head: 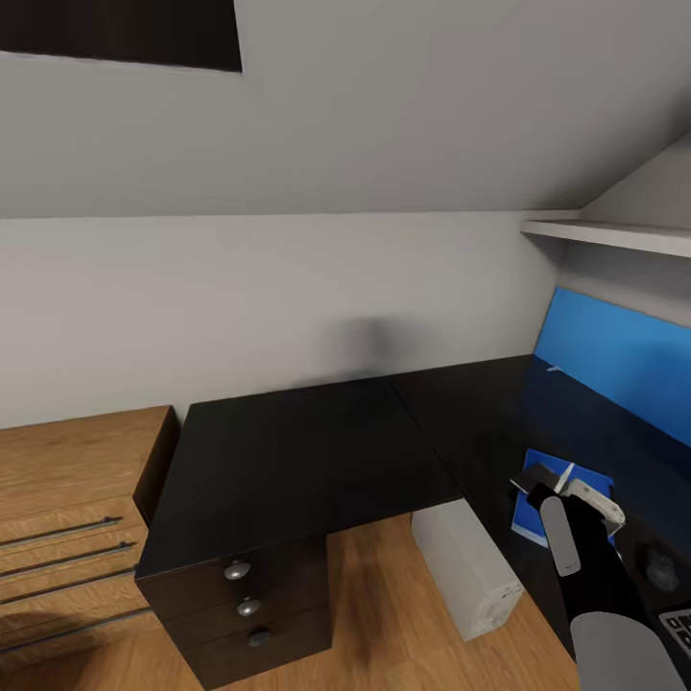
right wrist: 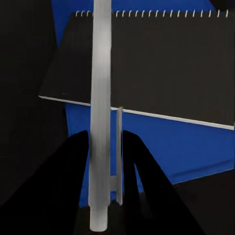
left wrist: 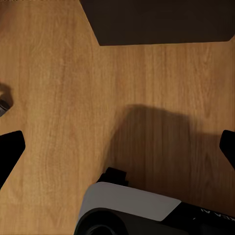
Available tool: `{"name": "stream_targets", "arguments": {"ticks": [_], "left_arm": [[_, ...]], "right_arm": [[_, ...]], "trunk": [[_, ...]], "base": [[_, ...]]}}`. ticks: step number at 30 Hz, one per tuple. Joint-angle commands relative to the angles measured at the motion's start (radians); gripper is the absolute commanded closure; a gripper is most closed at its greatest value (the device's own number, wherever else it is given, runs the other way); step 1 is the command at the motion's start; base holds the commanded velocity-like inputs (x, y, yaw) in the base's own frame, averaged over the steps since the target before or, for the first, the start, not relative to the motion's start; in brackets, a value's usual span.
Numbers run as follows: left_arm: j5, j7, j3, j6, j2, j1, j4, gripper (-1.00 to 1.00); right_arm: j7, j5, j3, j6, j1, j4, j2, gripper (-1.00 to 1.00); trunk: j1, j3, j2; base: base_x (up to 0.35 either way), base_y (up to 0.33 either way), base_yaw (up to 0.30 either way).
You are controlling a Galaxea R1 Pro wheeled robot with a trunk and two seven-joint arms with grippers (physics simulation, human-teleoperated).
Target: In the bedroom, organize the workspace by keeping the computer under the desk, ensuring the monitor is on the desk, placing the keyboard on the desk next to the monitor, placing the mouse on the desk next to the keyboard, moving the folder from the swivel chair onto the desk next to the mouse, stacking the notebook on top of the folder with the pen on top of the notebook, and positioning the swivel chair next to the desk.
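The right gripper (right wrist: 105,161) had its jaws closed on a pale grey pen (right wrist: 101,112), which stuck out forward over a dark spiral-bound notebook (right wrist: 161,63). The notebook lay on the blue folder (right wrist: 166,147), and the folder lay flat on the glossy black counter (head: 317,451), near its blue back panel (head: 614,360). In the head view the right gripper (head: 566,485) hung just over the folder (head: 528,523) at the right part of the counter. A dark rounded mouse (head: 660,568) sat near the folder, and a corner of the keyboard (head: 679,629) showed at the frame's edge beside the mouse. The light grey computer (head: 470,571) stood on the wood floor (head: 384,614) under the counter, beside the dark drawers (head: 250,605). A light-wood cabinet (head: 72,509) stood against the counter's left end. The left gripper (left wrist: 117,147) hung over the floor with its jaws spread wide and holding nothing.
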Motion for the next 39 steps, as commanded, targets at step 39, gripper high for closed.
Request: {"name": "stream_targets", "arguments": {"ticks": [39], "left_arm": [[0.006,0.006,-0.01,-0.006,-0.005,-0.001,0.018,-1.0]], "right_arm": [[0.023,-0.006,0.013,-0.111,-0.008,0.26,-0.117,1.0]], "trunk": [[0.0,-0.001,-0.001]], "base": [[0.081,-0.024,0.0]]}}
